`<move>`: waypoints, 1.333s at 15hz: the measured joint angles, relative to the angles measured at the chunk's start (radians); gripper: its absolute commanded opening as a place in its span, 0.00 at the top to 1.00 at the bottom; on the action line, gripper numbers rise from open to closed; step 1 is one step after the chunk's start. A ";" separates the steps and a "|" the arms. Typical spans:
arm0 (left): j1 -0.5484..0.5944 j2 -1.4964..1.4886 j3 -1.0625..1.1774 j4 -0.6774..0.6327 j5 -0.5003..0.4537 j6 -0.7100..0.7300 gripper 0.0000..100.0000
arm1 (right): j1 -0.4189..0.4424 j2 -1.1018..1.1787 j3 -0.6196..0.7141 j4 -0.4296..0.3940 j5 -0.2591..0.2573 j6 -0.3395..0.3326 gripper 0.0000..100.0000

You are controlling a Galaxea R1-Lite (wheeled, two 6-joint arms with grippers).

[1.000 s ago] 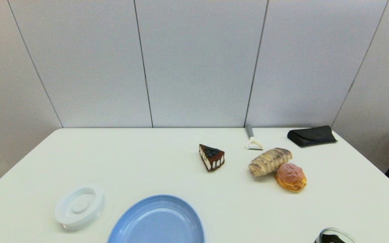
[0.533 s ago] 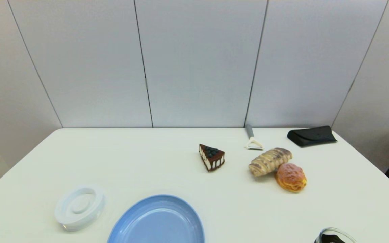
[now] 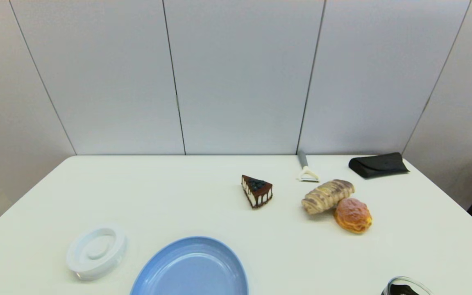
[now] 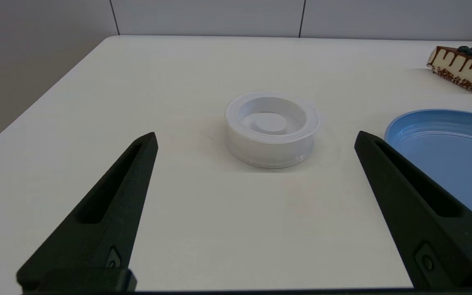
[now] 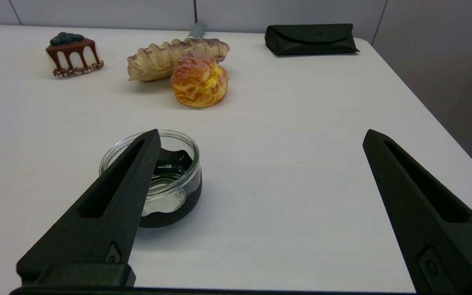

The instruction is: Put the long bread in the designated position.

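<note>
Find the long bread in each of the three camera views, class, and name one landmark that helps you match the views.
Head view: the long bread lies right of centre, touching the round bun.
Left wrist view: not in it.
Right wrist view: the long bread lies far off, behind the bun.
Shared landmark: the cake slice shows in all three.

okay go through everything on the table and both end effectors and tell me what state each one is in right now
long bread: lying flat, touching the puff bun, ungrasped
puff bun: against the bread's near side
cake slice: upright, apart
blue plate: empty
white lid: lying flat
glass jar: open, lidless
peeler: lying flat
black case: closed
left end effector: open, empty
right end effector: open, empty
</note>
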 measured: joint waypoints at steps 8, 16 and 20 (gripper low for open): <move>0.000 0.000 0.000 0.000 0.000 0.001 0.00 | 0.000 0.000 0.000 0.000 0.000 0.000 0.00; 0.000 0.000 0.000 0.000 0.000 0.000 0.00 | 0.000 0.000 0.000 0.000 0.000 0.000 0.00; 0.000 0.000 0.000 0.000 0.000 0.000 0.00 | 0.000 0.000 0.000 0.000 0.000 0.001 0.00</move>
